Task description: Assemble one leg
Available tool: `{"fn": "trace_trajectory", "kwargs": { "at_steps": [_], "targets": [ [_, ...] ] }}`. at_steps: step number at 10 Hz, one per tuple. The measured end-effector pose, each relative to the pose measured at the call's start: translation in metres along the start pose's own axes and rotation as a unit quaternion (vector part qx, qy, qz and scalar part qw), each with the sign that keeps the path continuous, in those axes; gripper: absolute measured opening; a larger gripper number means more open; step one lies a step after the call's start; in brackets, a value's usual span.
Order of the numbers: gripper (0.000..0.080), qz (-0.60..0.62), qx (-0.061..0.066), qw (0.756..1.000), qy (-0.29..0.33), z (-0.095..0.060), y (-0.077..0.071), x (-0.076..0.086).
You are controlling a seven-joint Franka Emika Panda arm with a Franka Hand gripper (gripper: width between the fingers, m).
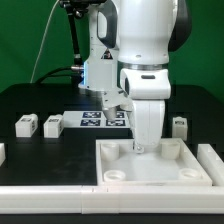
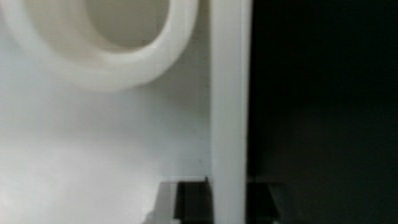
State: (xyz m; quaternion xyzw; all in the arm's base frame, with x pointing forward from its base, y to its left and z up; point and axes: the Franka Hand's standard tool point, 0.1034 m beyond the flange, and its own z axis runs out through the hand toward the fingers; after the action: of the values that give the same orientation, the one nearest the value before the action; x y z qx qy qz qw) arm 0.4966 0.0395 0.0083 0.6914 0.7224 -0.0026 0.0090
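Note:
The large white panel [image 1: 150,165] lies flat near the front, with its round corner sockets facing up. My gripper [image 1: 139,148] reaches straight down onto the panel's far rim. In the wrist view the two dark fingers [image 2: 191,205] stand on either side of the raised rim [image 2: 228,100], touching it, and my gripper [image 2: 230,205] is shut on that rim. One round socket [image 2: 107,40] shows beside it. Small white legs stand loose on the black table: two at the exterior view's left [image 1: 27,124] [image 1: 54,125] and one at its right [image 1: 180,125]. No leg is held.
The marker board [image 1: 105,120] lies behind the gripper at the arm's base. A white barrier [image 1: 60,195] runs along the front edge and up the right side [image 1: 212,160] next to the panel. Black table surface [image 1: 40,100] lies behind the legs.

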Motion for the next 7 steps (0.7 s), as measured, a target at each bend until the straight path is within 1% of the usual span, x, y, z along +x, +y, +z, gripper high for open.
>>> {"fn": "trace_trajectory", "kwargs": {
  "at_steps": [5, 6, 7],
  "targets": [
    [0.0057, 0.008, 0.0, 1.0, 0.0, 0.0, 0.0, 0.0],
    [0.0057, 0.032, 0.0, 0.999, 0.003, 0.0, -0.001, 0.012],
    [0.0057, 0.027, 0.0, 1.0, 0.004, 0.0, 0.001, 0.021]
  ]
}}
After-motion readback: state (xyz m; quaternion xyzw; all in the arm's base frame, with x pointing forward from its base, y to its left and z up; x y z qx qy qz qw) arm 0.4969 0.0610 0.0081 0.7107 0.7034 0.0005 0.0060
